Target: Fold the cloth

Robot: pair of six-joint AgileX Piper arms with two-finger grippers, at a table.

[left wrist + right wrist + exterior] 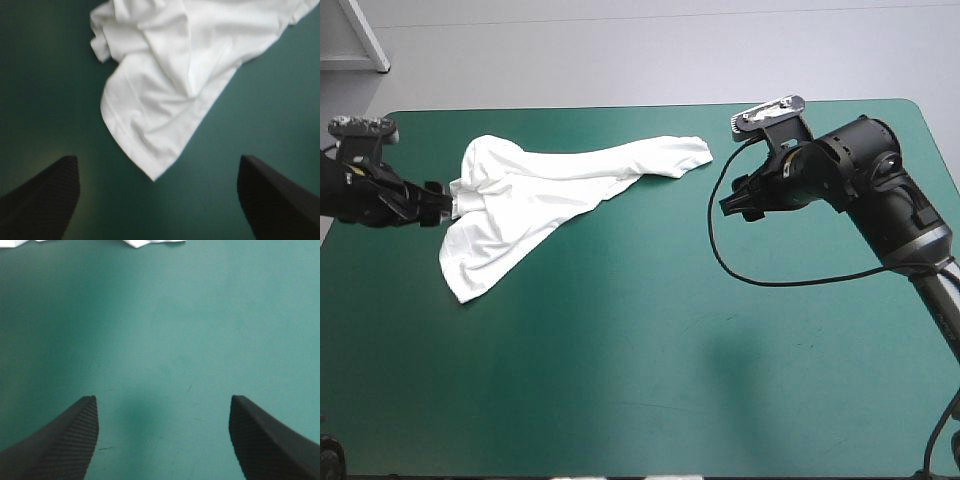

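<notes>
**Item:** T-shirt (555,185) — white, short-sleeved, one piece, unfolded.

**Place:** far-left part of the desk (640,360), lying on the teal-green cover. It is loosely spread and wrinkled, not laid flat.

**Lie:** the broad part sits toward the left edge, with one lobe reaching toward the near edge. A narrowing tail runs off toward the middle of the far edge. The long axis goes from the left edge across to the right, slanting slightly toward the far edge.

**Left jaws:** released, the black fingers (45,200) standing wide apart, well up at the left edge. A corner of the T-shirt lies on the cover straight ahead, its tip well below the fingertips, not pinched. The fingers do not touch the cloth.

**Right jaws:** released, the fingers (55,440) apart over bare cover in the right half of the desk, facing the left edge. The tail's end lies ahead, near but clear of them.

**Status (judged):** folding not begun.

**Governing relation:** the cloth lies between the two arms along its long axis, and the left jaws are much the nearer. They likely need to come well down to the cloth, then squeeze — the right jaws must first cross bare cover.
</notes>
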